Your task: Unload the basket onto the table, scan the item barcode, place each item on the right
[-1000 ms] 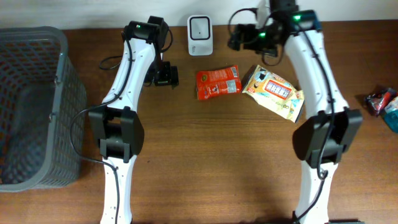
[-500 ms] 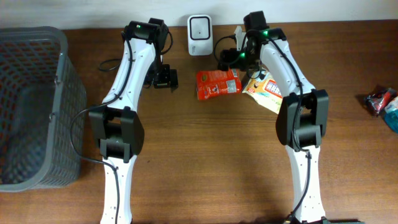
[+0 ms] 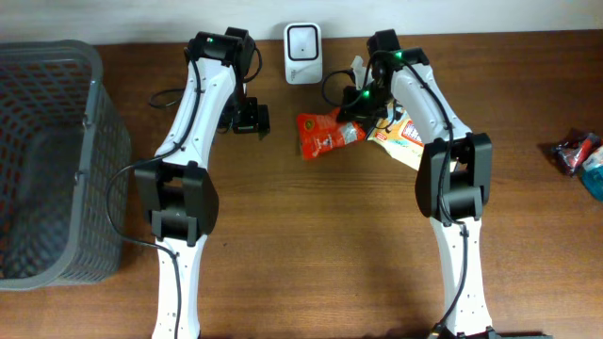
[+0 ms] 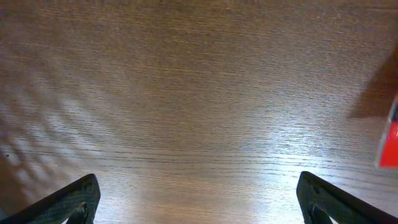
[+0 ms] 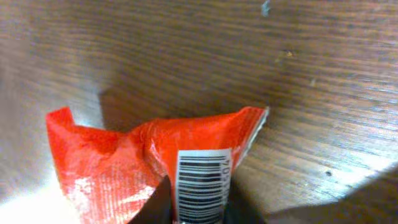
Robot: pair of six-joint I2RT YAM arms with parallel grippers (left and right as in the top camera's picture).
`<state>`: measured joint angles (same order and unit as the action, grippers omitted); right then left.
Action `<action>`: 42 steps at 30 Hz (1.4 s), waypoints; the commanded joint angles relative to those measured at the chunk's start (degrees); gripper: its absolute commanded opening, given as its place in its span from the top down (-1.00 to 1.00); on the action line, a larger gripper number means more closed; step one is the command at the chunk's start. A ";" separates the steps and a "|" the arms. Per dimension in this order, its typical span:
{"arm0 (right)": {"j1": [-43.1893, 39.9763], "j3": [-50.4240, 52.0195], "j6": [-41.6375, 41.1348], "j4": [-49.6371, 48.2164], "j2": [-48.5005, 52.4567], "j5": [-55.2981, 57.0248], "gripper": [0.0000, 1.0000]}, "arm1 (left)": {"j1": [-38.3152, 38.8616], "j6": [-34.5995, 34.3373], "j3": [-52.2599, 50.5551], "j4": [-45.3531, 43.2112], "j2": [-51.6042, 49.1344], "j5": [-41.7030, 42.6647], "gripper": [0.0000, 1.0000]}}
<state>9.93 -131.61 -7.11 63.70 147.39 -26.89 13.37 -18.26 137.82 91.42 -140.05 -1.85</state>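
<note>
Wooden table (image 3: pixel 311 235) | crumpled red packet (image 3: pixel 325 137), barcode (image 5: pixel 202 180) showing | right tool (image 3: pixel 354 115) clamped on it | left tool (image 4: pixel 198 202) apart

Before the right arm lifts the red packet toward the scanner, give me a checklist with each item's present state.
1. Right gripper closed on the red packet: ok. The wrist view shows the packet's end pinched between the gripper's fingers.
2. Barcode exposed: ok. It sits on the pinched end, facing the wrist camera.
3. Scanner unblocked: ok. It stands behind the packet with nothing in front of it.
4. Yellow packet free of the grip: ok. It lies close beside the red packet, partly under the arm.
5. Left gripper out of the way: ok. It is open over bare wood, to one side of the packet.
</note>
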 commanded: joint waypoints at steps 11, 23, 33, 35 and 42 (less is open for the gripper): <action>4.57 -15.04 0.76 16.00 -7.54 54.18 0.92 | -0.04 -0.76 0.98 -0.72 -0.13 0.63 -0.99; 16.87 -1.88 -9.94 13.90 -6.10 82.77 0.81 | -0.04 -0.79 0.98 0.42 -0.13 0.63 -0.99; 19.69 2.47 -9.88 13.14 -6.71 54.71 0.59 | -0.46 -0.79 0.98 0.63 -0.13 0.63 -0.99; 19.71 0.11 -9.90 14.43 -6.86 50.99 0.58 | -1.05 -0.79 0.98 0.70 -0.13 0.66 -0.99; 9.66 -18.84 -7.69 25.51 -6.88 31.87 -0.97 | -1.25 13.79 0.98 -1.55 -0.31 26.45 -0.98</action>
<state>26.39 -142.65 -16.10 86.70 141.75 17.15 11.57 -13.72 137.82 91.46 -140.05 7.35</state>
